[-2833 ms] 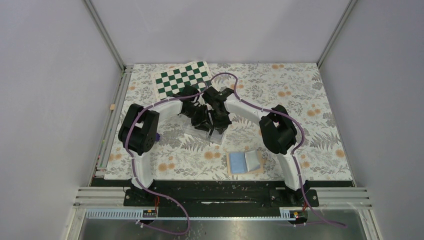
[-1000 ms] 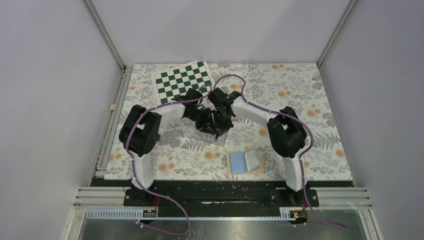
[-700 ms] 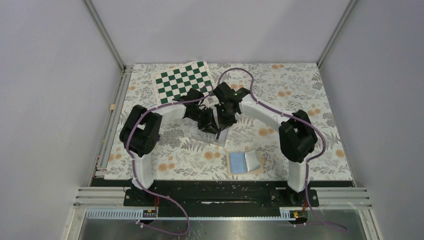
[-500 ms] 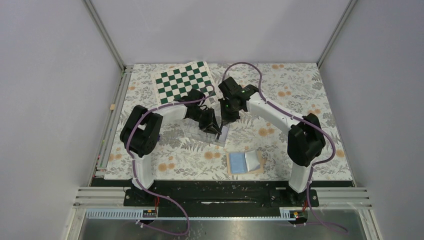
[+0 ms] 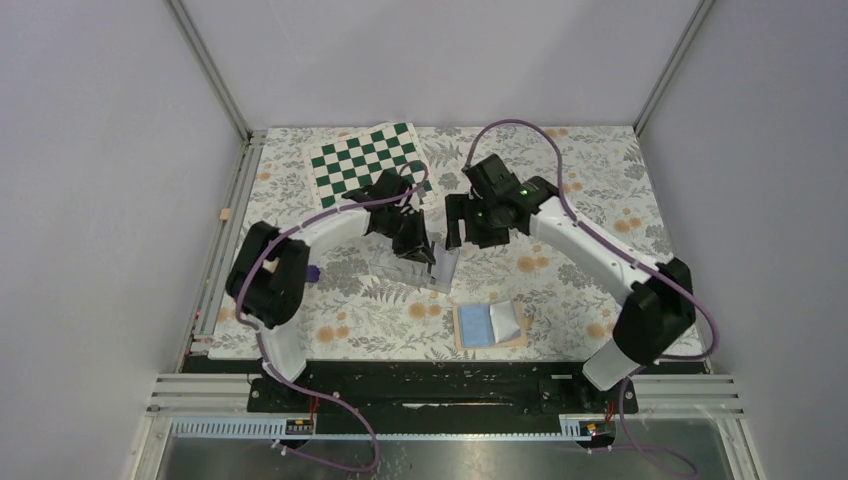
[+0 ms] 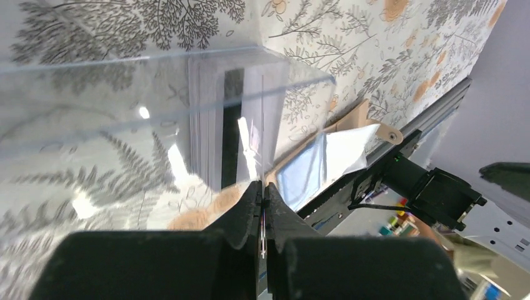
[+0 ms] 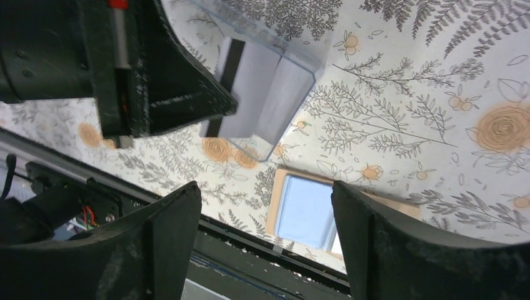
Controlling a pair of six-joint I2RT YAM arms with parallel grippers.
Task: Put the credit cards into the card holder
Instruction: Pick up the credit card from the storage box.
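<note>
Left gripper [image 6: 262,190] pinched tight, right gripper [image 7: 265,187] wide.
Credit cards [image 7: 250,87] upright at the clear box's [image 6: 125,87] end; card holder [image 7: 303,212] open nearby.

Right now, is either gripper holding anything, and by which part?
Left gripper appears to pinch a credit card by one edge, seen edge-on; right gripper open, empty.

We see plain pale grey walls [image 5: 100,200] on three sides, framed by slanting aluminium posts [image 5: 207,65]. The table [image 5: 600,180] wears a cloth printed with grey ferns and orange flowers, and a green-and-white chequered mat [image 5: 345,165] lies at its far left. Aluminium rails [image 5: 700,390] line the near edge, with brushed metal sheet [image 5: 480,455] below. The light is soft and even.
</note>
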